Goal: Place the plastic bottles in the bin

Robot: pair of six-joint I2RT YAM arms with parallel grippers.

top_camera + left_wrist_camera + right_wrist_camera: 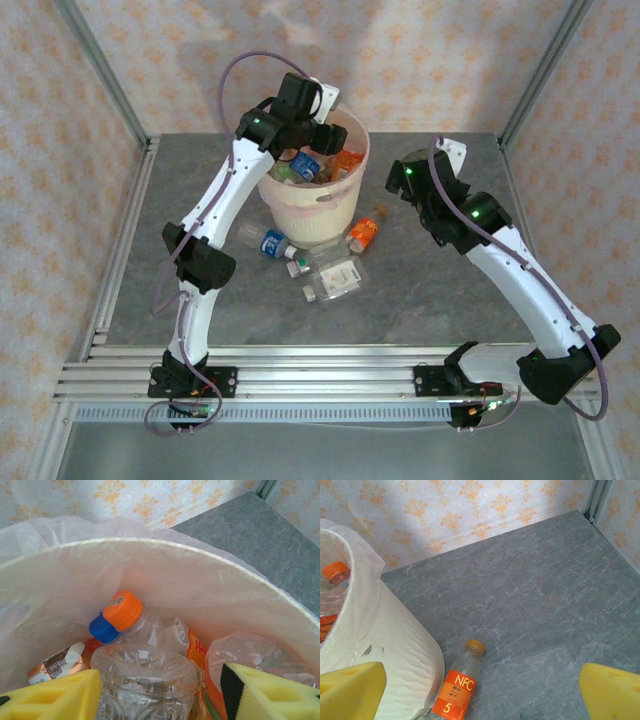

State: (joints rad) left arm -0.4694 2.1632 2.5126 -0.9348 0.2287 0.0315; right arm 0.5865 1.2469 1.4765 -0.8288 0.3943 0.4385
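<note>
The bin (313, 215) is a cream basket with a pale liner, holding several plastic bottles. My left gripper (325, 135) hangs over its rim. In the left wrist view a clear bottle (145, 675) sits between the yellow fingers (55, 697). It touches the left one, with a gap to the right one, so the gripper (160, 695) is open. Behind it lie an orange-capped bottle (123, 610) and a blue cap (102, 629). My right gripper (480, 695) is open above the table. An orange-labelled NFC bottle (460, 687) lies below it against the bin wall (395, 650).
On the table in front of the bin lie a blue-labelled bottle (270, 243) and a few clear ones (335, 275). The orange-labelled bottle (366, 230) lies at the bin's right foot. Grey table (450, 290) stretches to the right, with frame posts at the back corners.
</note>
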